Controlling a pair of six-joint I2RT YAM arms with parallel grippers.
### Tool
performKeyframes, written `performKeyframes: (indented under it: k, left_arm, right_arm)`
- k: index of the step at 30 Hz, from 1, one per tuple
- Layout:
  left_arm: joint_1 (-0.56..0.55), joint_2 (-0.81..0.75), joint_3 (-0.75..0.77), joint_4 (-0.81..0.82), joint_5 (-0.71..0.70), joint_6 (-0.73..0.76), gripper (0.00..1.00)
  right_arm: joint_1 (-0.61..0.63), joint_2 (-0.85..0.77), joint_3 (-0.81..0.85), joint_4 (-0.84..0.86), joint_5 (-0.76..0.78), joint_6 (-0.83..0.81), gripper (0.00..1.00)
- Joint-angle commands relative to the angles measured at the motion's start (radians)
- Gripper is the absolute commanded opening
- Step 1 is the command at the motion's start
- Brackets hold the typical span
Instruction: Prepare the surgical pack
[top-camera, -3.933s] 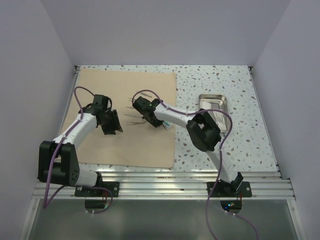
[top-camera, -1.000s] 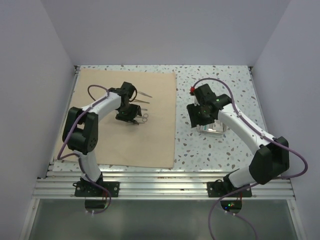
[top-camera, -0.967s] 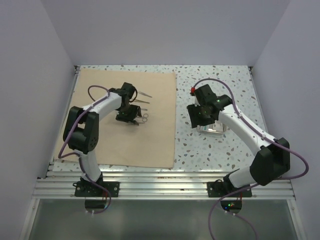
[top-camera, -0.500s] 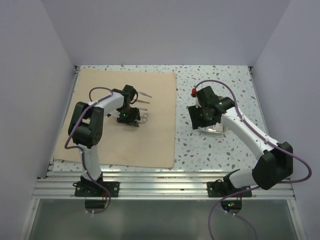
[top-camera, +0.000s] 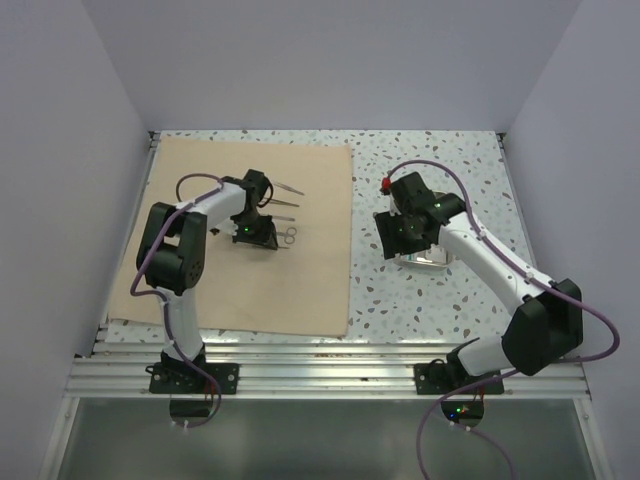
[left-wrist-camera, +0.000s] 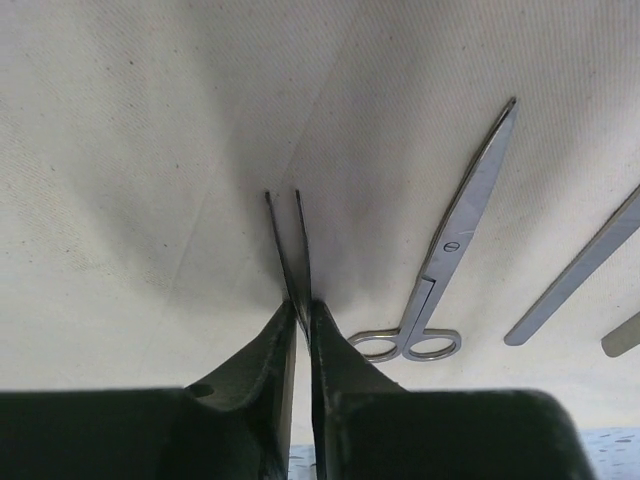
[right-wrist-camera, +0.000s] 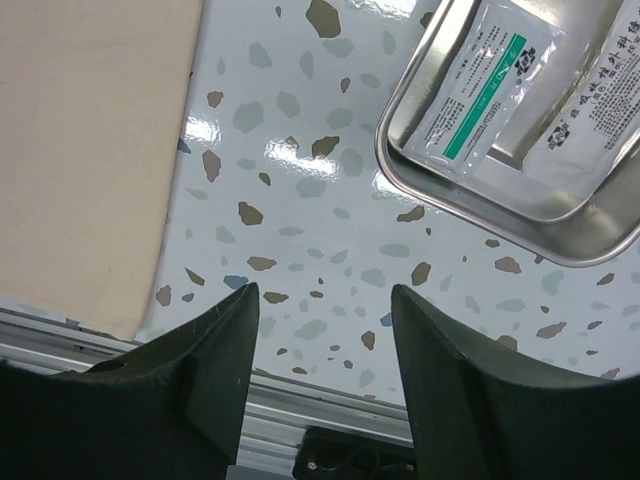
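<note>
The tan cloth (top-camera: 240, 270) lies flat on the left half of the table. Thin steel tweezers (left-wrist-camera: 285, 235) rest on the cloth (left-wrist-camera: 120, 150), and my left gripper (left-wrist-camera: 302, 305) is shut on their rear end. Scissors (left-wrist-camera: 450, 260) lie just behind them, with three more steel instruments (left-wrist-camera: 585, 270) beyond. From above, my left gripper (top-camera: 255, 232) sits next to the scissors (top-camera: 287, 236). My right gripper (right-wrist-camera: 323, 290) hangs open over bare table beside the steel tray (right-wrist-camera: 560, 235), which holds two white packets (right-wrist-camera: 485, 85). In the top view the right gripper (top-camera: 405, 232) covers most of the tray (top-camera: 432, 260).
The speckled tabletop (top-camera: 440, 160) lies to the right of the cloth's edge (right-wrist-camera: 90, 140). An aluminium rail (top-camera: 320, 375) runs along the near edge. White walls (top-camera: 60, 150) enclose the table on three sides.
Over the last second my left gripper has closed on the tweezers. The right arm has shifted only slightly near the tray. Seconds ago the right gripper was over the cloth.
</note>
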Motion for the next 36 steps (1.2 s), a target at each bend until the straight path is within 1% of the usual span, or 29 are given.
performKeyframes:
  k: [1, 3, 6, 9, 10, 12, 13, 14, 15, 16, 17, 18, 19, 20, 22, 23, 24, 26, 29, 31, 36]
  left_arm:
    - [0.011, 0.003, 0.029, -0.004, -0.010, 0.004, 0.09]
    - [0.010, -0.010, 0.029, -0.003, -0.008, 0.011, 0.00]
    - [-0.001, -0.042, 0.043, -0.033, -0.019, 0.048, 0.00]
    - [-0.022, -0.092, 0.071, -0.068, -0.034, 0.149, 0.00]
    - [-0.035, -0.102, 0.087, -0.088, -0.044, 0.228, 0.00]
    - [-0.071, -0.141, 0.118, -0.124, -0.083, 0.330, 0.00]
    - [-0.084, -0.161, 0.111, -0.106, -0.071, 0.469, 0.00]
    - [-0.102, -0.200, 0.071, -0.007, -0.052, 0.553, 0.00]
    - [-0.108, -0.220, 0.043, 0.054, -0.004, 0.642, 0.00]
    - [-0.114, -0.242, 0.013, 0.116, 0.098, 0.791, 0.00]
    - [-0.124, -0.283, -0.063, 0.263, 0.161, 0.856, 0.00]
    - [-0.128, -0.308, -0.104, 0.339, 0.227, 0.911, 0.00]
    - [-0.134, -0.332, -0.144, 0.408, 0.357, 0.991, 0.00]
    - [-0.144, -0.375, -0.214, 0.519, 0.457, 1.031, 0.00]
    - [-0.154, -0.415, -0.267, 0.600, 0.525, 1.062, 0.00]
    - [-0.167, -0.446, -0.296, 0.634, 0.542, 1.077, 0.00]
    - [-0.173, -0.457, -0.308, 0.651, 0.576, 1.105, 0.00]
    - [-0.188, -0.475, -0.316, 0.666, 0.601, 1.134, 0.00]
    - [-0.199, -0.481, -0.319, 0.681, 0.648, 1.162, 0.00]
    - [-0.200, -0.472, -0.320, 0.695, 0.682, 1.160, 0.00]
    - [-0.207, -0.464, -0.314, 0.735, 0.706, 1.137, 0.00]
  right_arm:
    - [-0.001, 0.007, 0.030, 0.023, -0.008, -0.015, 0.59]
    - [-0.001, 0.013, 0.043, 0.018, -0.014, -0.015, 0.59]
    - [-0.001, 0.023, 0.066, 0.009, -0.028, -0.015, 0.60]
    - [0.000, 0.047, 0.100, -0.005, -0.056, -0.015, 0.61]
    - [-0.001, 0.070, 0.111, -0.005, -0.118, -0.012, 0.63]
    - [-0.001, 0.093, 0.135, 0.009, -0.194, 0.019, 0.69]
    - [-0.003, 0.111, 0.160, 0.018, -0.271, 0.030, 0.71]
    - [-0.003, 0.142, 0.174, 0.038, -0.315, 0.060, 0.72]
    - [-0.001, 0.159, 0.186, 0.055, -0.349, 0.079, 0.72]
    - [-0.004, 0.174, 0.194, 0.073, -0.378, 0.100, 0.73]
    - [-0.003, 0.205, 0.215, 0.112, -0.436, 0.138, 0.73]
    - [-0.003, 0.219, 0.227, 0.129, -0.456, 0.155, 0.74]
    - [-0.004, 0.231, 0.243, 0.150, -0.479, 0.175, 0.74]
    - [-0.004, 0.250, 0.243, 0.200, -0.502, 0.226, 0.74]
    - [-0.006, 0.259, 0.234, 0.257, -0.524, 0.307, 0.72]
    - [-0.006, 0.259, 0.228, 0.318, -0.533, 0.330, 0.72]
    - [-0.007, 0.256, 0.218, 0.352, -0.542, 0.350, 0.72]
    - [-0.006, 0.251, 0.191, 0.438, -0.557, 0.407, 0.70]
    - [-0.003, 0.271, 0.185, 0.474, -0.593, 0.436, 0.67]
    - [0.008, 0.277, 0.183, 0.479, -0.588, 0.441, 0.65]
    - [0.028, 0.285, 0.162, 0.489, -0.585, 0.453, 0.61]
